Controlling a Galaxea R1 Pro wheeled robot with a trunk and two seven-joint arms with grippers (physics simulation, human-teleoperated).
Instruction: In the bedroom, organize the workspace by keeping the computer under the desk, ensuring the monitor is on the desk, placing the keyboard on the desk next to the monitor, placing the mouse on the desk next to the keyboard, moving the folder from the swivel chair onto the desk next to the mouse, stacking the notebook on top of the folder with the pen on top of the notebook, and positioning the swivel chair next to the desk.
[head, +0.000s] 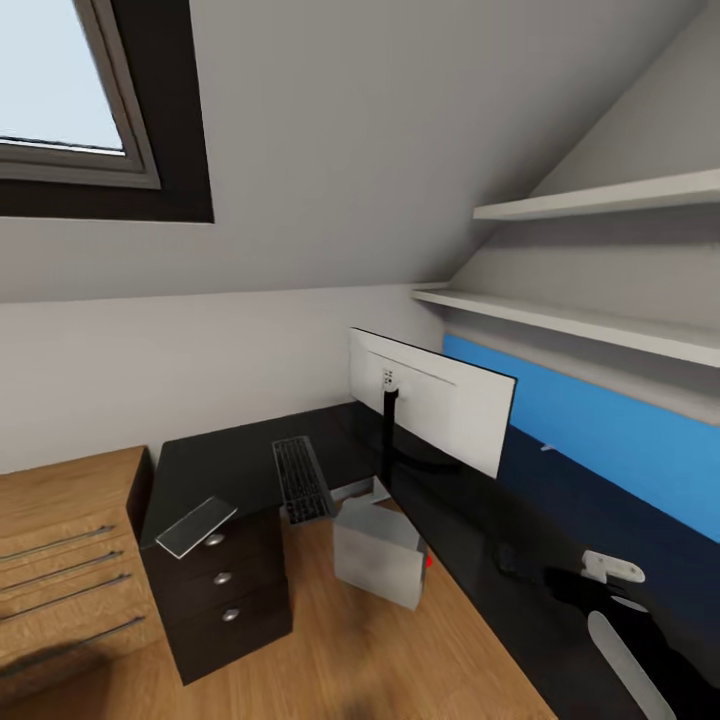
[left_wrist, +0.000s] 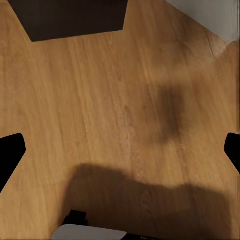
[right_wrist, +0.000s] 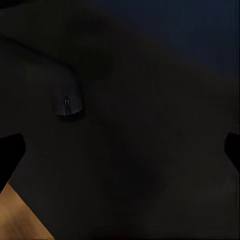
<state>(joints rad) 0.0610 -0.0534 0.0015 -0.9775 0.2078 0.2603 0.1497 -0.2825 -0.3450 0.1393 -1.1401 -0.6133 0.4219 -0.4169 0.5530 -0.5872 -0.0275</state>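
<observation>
Two dark fingertips of the right gripper (right_wrist: 120, 145) stand at opposite edges of the right wrist view, spread wide with nothing between them but the glossy black top of the desk (right_wrist: 150, 165). Ahead of that open gap, off toward one fingertip, lies the mouse (right_wrist: 68, 104), small and rounded, dim against the dark surface and hard to make out beyond its pale outline and wheel. A wedge of wood floor (right_wrist: 20, 220) shows past the desk edge near the same fingertip.

From the head view the mouse (head: 507, 556) is a small dark lump on the desk (head: 470, 540), close in front of the right arm's white and black parts, which are cut off at the frame's lower right corner. Farther along the desk stands the monitor (head: 435, 400), its white back turned toward the camera, so the screen is hidden. To the left of it the keyboard (head: 301, 479) lies on the desk's other wing, partly hanging past the edge. The computer (head: 378, 553) sits tilted on the floor, just at the inner corner of the desk, its red light barely showing.

Both fingertips of the left gripper (left_wrist: 120, 150) are likewise spread wide, above bare floor with blurred shadows; a dark drawer unit (left_wrist: 75, 17) is cut off at the frame edge.
</observation>
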